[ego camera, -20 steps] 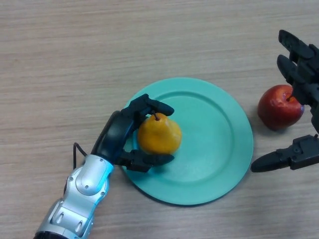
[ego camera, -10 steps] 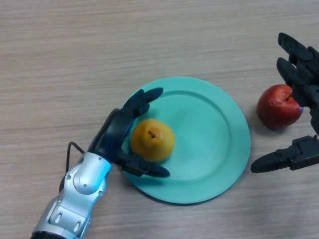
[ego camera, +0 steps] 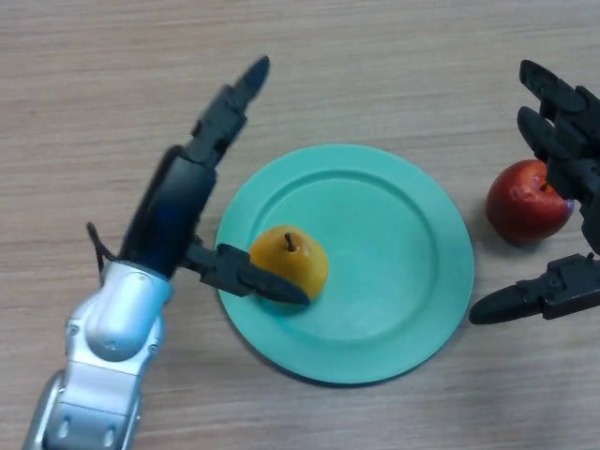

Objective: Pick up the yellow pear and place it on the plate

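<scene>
A light wood-grain table carries a teal plate near its middle, with a red apple lying just to the plate's right.

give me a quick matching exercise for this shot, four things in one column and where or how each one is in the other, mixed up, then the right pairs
Things:
1. yellow pear
2. red apple
3. left hand
4. right hand

Places or states:
A. on the bare table, right of the plate
B. open, fingers straight, raised beside the plate's left edge
C. open, spread in the air well above the apple
D. resting on the left part of the plate, stem up

Pairs: 1-D, 2-A, 3-B, 4-C
</scene>
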